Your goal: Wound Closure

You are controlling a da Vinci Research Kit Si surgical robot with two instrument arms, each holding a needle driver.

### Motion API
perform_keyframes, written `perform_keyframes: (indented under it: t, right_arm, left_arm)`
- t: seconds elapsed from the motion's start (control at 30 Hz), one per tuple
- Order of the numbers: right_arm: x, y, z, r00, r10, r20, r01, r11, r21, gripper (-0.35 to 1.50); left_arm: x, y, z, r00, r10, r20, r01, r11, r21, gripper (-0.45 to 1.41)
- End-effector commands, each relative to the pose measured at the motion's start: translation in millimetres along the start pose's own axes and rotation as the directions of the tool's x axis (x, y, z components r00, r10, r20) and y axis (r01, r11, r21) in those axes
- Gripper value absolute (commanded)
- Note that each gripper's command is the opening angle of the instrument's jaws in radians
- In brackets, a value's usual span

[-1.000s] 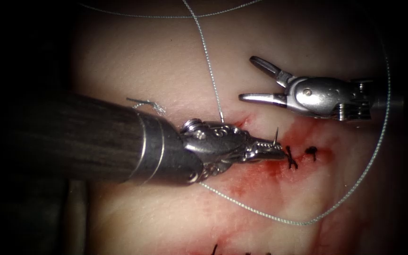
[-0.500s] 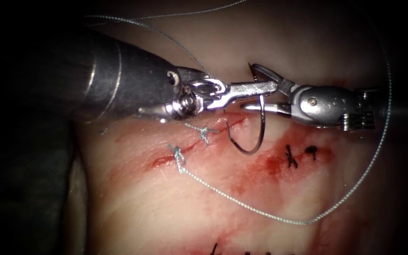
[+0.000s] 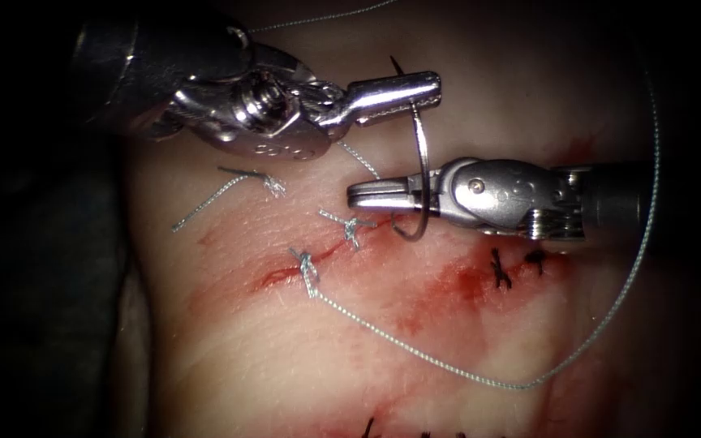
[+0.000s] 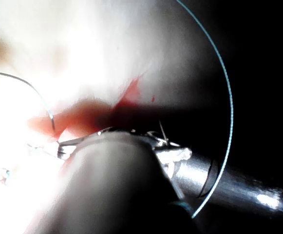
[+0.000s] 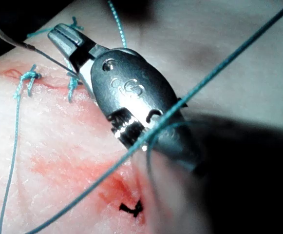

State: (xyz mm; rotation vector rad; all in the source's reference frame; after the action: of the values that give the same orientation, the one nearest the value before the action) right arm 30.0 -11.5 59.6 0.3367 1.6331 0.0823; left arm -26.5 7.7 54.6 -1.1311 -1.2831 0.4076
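The curved needle hangs clear of the tissue, just above the right end of the cut. My left tool comes in from the upper left, shut on the needle near its upper end. My right tool is shut across the needle's lower half, deep in its jaws. In the right wrist view the needle runs into the right tool's closed jaws. Thread trails from the left stitch in a wide loop to the right.
Two knotted stitches sit on the cut. A cut thread end lies left of it. Black marks and red fluid lie to the right. The thread arc shows in the left wrist view.
My left tool rose from the cut, lifting the needle up and free of the tissue. My right tool's jaws went from wide open to shut on the needle.
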Motion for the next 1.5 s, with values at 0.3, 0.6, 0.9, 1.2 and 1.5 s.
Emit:
perform_keyframes:
  t: [0.3, 0.6, 0.9, 1.2, 1.5]
  right_arm:
    - [-0.9, -1.1, 0.3, 1.0, 0.015, 0.023, -0.019, 0.988, 0.156, -0.35]
    - [-1.8, -6.4, -2.5, 0.974, 0.176, 0.14, -0.213, 0.924, 0.319, -0.35]
    - [-2.8, -10.4, -2.4, 0.897, 0.309, 0.315, -0.411, 0.845, 0.343, -0.35]
    - [-2.7, -11.7, -5.3, 0.807, 0.424, 0.411, -0.555, 0.783, 0.282, -0.35]
    - [-3.5, -14.8, -9.5, 0.691, 0.481, 0.54, -0.665, 0.715, 0.215, -0.35]
  left_arm:
    - [0.7, 3.1, 0.7, 0.999, 0.041, 0.002, -0.041, 0.998, -0.053, -0.45]
    - [2.9, 4.4, -0.9, 0.987, 0.157, -0.048, -0.16, 0.984, -0.074, -0.45]
    - [5.6, 8.4, -3.8, 0.965, 0.229, -0.128, -0.242, 0.965, -0.1, -0.45]
    - [7.4, 12.0, -7.8, 0.94, 0.284, -0.188, -0.305, 0.948, -0.094, -0.45]
    - [9.3, 16.8, -11.5, 0.92, 0.324, -0.22, -0.354, 0.928, -0.115, -0.45]
